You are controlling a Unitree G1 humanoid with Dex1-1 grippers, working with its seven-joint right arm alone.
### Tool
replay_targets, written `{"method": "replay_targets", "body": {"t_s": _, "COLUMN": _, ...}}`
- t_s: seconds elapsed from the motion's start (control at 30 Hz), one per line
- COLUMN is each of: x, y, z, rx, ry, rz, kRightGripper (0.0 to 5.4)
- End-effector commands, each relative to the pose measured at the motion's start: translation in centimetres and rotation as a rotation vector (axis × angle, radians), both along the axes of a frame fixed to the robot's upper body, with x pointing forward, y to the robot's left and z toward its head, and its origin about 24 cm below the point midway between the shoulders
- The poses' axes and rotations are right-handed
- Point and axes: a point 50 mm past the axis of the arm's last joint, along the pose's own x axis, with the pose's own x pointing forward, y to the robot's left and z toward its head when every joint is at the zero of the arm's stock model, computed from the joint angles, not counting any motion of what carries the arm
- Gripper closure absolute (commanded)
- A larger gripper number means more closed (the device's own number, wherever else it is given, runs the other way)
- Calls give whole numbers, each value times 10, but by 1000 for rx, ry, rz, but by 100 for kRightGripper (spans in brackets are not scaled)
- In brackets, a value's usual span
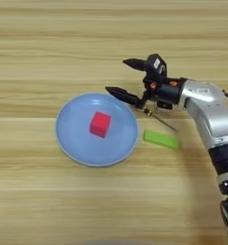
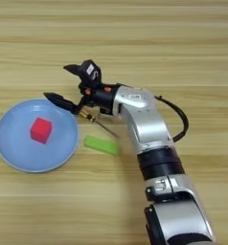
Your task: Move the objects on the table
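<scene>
One container sits on the bench (image 1: pixel 34 38): a round light-blue plate (image 1: pixel 70 139), lying flat, and the only thing in it is a red cube (image 1: pixel 100 124) resting near its middle, clear of the rim. Just outside the plate's right edge lies a flat green bar (image 1: pixel 161 139) on the bare wood, close to the rim but not touching it. Above the bar, a slim screwdriver (image 1: pixel 159 119) lies slantwise on the bench, its yellowish handle end tucked under the robot's wrist and its thin shaft running down to the right. The right arm reaches in from the lower right, and its end effector (image 1: pixel 125 78) hovers over the plate's upper right rim with its two black fingers spread wide apart, one finger (image 1: pixel 121 94) over the rim, the other farther back. Nothing is held between them.
</scene>
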Motion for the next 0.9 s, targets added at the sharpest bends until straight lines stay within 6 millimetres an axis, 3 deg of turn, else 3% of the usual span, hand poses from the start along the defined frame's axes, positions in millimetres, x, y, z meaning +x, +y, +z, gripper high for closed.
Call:
{"method": "replay_targets", "body": {"t_s": 0.03, "x": 19, "y": -16, "z": 46, "rx": 11, "ry": -159, "rz": -78, "kRightGripper": 3}}
{"method": "replay_targets", "body": {"t_s": 0.37, "x": 35, "y": -58, "z": 56, "rx": -32, "ry": -179, "rz": -203, "kRightGripper": 3}}
{"method": "replay_targets", "body": {"t_s": 0.67, "x": 42, "y": -92, "z": 46, "rx": -114, "ry": -140, "rz": -203, "kRightGripper": 3}}
{"method": "replay_targets", "body": {"t_s": 0.9, "x": 45, "y": -102, "z": 32, "rx": -168, "ry": -83, "rz": -199, "kRightGripper": 3}}
